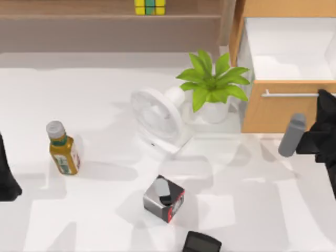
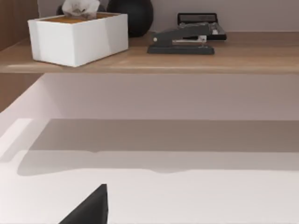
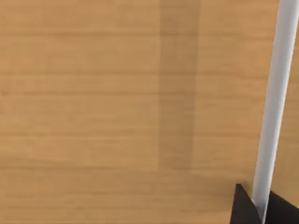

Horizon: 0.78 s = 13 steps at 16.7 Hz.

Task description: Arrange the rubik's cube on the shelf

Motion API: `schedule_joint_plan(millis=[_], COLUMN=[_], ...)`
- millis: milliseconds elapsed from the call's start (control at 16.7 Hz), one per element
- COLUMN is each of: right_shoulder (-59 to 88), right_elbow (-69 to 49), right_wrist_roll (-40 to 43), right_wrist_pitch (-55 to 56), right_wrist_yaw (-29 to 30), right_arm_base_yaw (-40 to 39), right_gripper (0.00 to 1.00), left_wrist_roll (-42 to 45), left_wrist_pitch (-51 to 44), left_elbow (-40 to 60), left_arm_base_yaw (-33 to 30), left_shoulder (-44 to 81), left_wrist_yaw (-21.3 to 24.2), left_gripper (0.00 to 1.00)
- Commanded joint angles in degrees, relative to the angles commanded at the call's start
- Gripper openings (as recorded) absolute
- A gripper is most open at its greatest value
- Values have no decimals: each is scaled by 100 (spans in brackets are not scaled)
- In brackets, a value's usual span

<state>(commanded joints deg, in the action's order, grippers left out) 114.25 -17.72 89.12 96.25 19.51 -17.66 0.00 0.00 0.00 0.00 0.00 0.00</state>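
Observation:
The rubik's cube point(image 1: 149, 6), yellow and green, sits on the shelf point(image 1: 79, 16), a long light-brown ledge along the table's back edge. In the left wrist view the shelf point(image 2: 243, 58) carries a white tissue box point(image 2: 77, 37), a dark stapler point(image 2: 182, 43) and a black calculator point(image 2: 198, 21). My left arm point(image 1: 7, 176) rests at the table's left edge, and one dark fingertip point(image 2: 91, 210) shows. My right gripper point(image 3: 258, 207) is at the open drawer's front, its two dark fingers pressed against either side of the metal bar handle point(image 3: 273, 102).
The orange-tan drawer cabinet point(image 1: 286, 107) stands open at the back right. A potted plant point(image 1: 212, 86) and a white fan point(image 1: 157, 121) occupy the middle. A tea bottle point(image 1: 63, 148) stands left. A grey, black and red box point(image 1: 164, 198) and a dark device point(image 1: 201, 243) lie near the front.

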Motion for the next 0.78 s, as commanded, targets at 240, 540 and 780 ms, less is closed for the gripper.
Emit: schedule_joint_plan(millis=[240,540,780], right_shoulder=[0,77,299], right_elbow=[0,-299,-936], right_wrist_roll=[0,-17,-9], right_wrist_pitch=[0,-186,-654], right_wrist_yaw=[0,-61,-252], right_arm_base_yaw=[0,86,263], right_gripper=[0,0,0], left_wrist_roll=[0,0,0], left_wrist_pitch=[0,0,0], left_elbow=[0,0,0], left_arm_base_yaw=[0,0,0], left_shoulder=[0,0,0], left_wrist_yaw=[0,0,0], left_gripper=[100,100,100])
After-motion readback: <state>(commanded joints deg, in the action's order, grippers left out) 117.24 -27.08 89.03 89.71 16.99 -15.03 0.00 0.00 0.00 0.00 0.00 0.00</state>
